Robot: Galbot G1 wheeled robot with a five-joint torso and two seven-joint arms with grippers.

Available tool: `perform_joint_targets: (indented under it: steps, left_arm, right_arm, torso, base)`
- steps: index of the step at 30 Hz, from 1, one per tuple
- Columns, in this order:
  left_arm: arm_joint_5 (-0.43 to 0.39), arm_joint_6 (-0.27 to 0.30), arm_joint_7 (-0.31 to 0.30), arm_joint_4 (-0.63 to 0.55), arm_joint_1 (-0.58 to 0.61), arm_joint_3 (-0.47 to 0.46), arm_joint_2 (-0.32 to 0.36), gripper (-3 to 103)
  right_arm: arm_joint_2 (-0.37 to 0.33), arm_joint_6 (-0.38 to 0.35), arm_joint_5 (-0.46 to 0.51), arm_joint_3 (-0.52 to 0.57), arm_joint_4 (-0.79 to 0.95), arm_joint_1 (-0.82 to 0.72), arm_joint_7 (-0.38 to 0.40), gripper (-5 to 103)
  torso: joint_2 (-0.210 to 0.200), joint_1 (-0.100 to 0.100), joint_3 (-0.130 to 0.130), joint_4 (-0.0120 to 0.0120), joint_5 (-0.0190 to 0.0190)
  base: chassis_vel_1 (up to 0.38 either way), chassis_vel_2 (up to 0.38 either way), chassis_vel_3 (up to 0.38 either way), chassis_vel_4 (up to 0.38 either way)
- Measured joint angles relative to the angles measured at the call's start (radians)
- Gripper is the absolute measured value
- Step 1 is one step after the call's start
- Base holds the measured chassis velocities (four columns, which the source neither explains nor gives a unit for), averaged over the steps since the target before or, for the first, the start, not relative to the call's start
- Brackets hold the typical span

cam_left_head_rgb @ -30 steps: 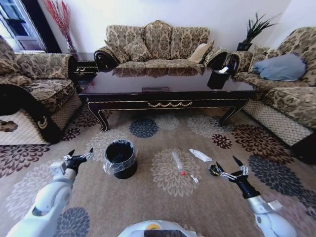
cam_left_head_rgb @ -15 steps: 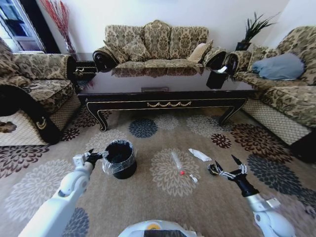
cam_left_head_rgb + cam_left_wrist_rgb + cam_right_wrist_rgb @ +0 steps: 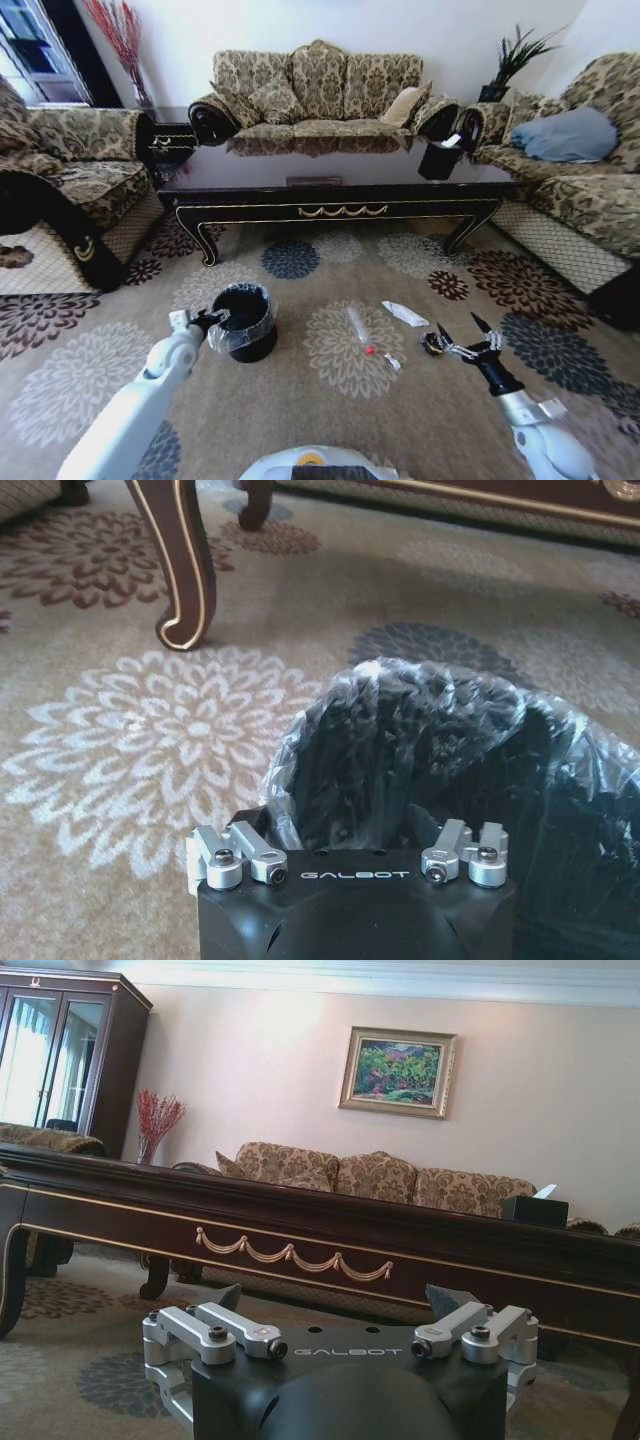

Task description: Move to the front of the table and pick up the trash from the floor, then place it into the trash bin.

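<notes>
The robot faces the long dark table (image 3: 340, 195) across the floral carpet (image 3: 300, 400), with the gold scroll on the table's front apron toward it. On the floor near the table's front left leg stands the black trash bin (image 3: 243, 322), its clear liner bag puffed around the rim. The left gripper (image 3: 207, 320) reaches up to the bin's left side at rim height; its fingers are spread, and the wrist view looks past the gripper's body straight into the dark liner. To the right of the bin lies the trash: a clear bottle (image 3: 359, 328) with a red cap, a white wrapper (image 3: 405, 314) to the right of it, and a small dark scrap (image 3: 433, 345). The right gripper (image 3: 464, 334) hovers high above the floor, its fingers spread wide and holding nothing.
</notes>
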Motion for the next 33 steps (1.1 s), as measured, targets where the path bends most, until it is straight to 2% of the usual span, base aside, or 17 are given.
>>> perform_joint_targets:
  steps: [2,6,9,11,12,15,17,21,28,32,33]
  left_arm:
    - [-0.01,0.008,-0.006,0.0,-0.002,0.002,0.0,78]
    - [-0.068,0.05,-0.034,-0.026,0.021,-0.02,0.009,57]
    - [-0.074,0.057,-0.035,-0.039,0.036,-0.032,0.019,53]
    - [-0.079,0.061,-0.035,-0.055,0.048,-0.042,0.027,42]
    - [-0.079,0.061,-0.035,-0.055,0.048,-0.042,0.027,42]
    - [-0.088,0.064,-0.038,-0.087,0.069,-0.06,0.035,26]
    - [-0.089,0.064,-0.04,-0.097,0.077,-0.066,0.036,26]
    - [-0.132,0.073,-0.049,-0.14,0.113,-0.095,0.041,7]
    - [-0.211,0.091,-0.071,-0.165,0.132,-0.13,0.054,4]
    - [-0.284,0.151,-0.127,-0.224,0.14,-0.153,0.091,4]
    - [-0.284,0.151,-0.127,-0.224,0.14,-0.153,0.091,4]
  right_arm:
    - [-0.002,-0.001,0.0,0.004,0.001,-0.001,0.003,100]
    - [-0.008,0.0,0.001,0.012,-0.013,-0.002,0.024,100]
    - [-0.009,0.0,0.0,0.009,-0.02,0.002,0.037,100]
    - [-0.01,-0.001,-0.003,0.002,-0.023,0.01,0.051,100]
    - [-0.01,-0.001,-0.003,0.002,-0.023,0.01,0.051,100]
    - [-0.012,-0.004,-0.008,-0.006,-0.027,0.022,0.06,100]
    - [-0.013,-0.004,-0.008,-0.007,-0.029,0.023,0.061,100]
    - [-0.019,-0.004,-0.009,-0.006,-0.046,0.024,0.061,100]
    - [-0.034,-0.002,-0.012,-0.003,-0.082,0.023,0.084,100]
    - [-0.074,-0.018,-0.041,-0.013,-0.132,0.032,0.134,100]
    - [-0.074,-0.018,-0.041,-0.013,-0.132,0.032,0.134,100]
  torso:
    - [0.0,0.0,0.0,0.0001,0.0]
    - [0.0,0.0,0.0,-0.0003,-0.0001]
    - [0.0,0.0,0.0,-0.0006,-0.0006]
    - [0.0,0.0,0.0,-0.0007,-0.0006]
    - [0.0,0.0,0.0,-0.0007,-0.0006]
    - [0.0,0.0,0.0,-0.0004,-0.0004]
    - [0.0,0.0,0.0,-0.0004,-0.0006]
    - [0.0,0.0,0.0,-0.0005,-0.0005]
    - [0.0,0.0,0.0,-0.0005,-0.0003]
    - [0.0,0.0,0.0,-0.0003,-0.0004]
    - [0.0,0.0,0.0,-0.0003,-0.0004]
  base:
    - [0.0,0.0,0.0,0.0]
    - [0.0,0.0,0.0,0.0]
    - [0.0,0.0,0.0,0.0]
    - [0.0,0.0,0.0,0.0]
    - [0.0,0.0,0.0,0.0]
    - [0.0,0.0,0.0,0.0]
    - [0.0,0.0,0.0,0.0]
    - [0.0,0.0,0.0,0.0]
    - [0.0,0.0,0.0,0.0]
    - [0.0,0.0,0.0,0.0]
    - [0.0,0.0,0.0,0.0]
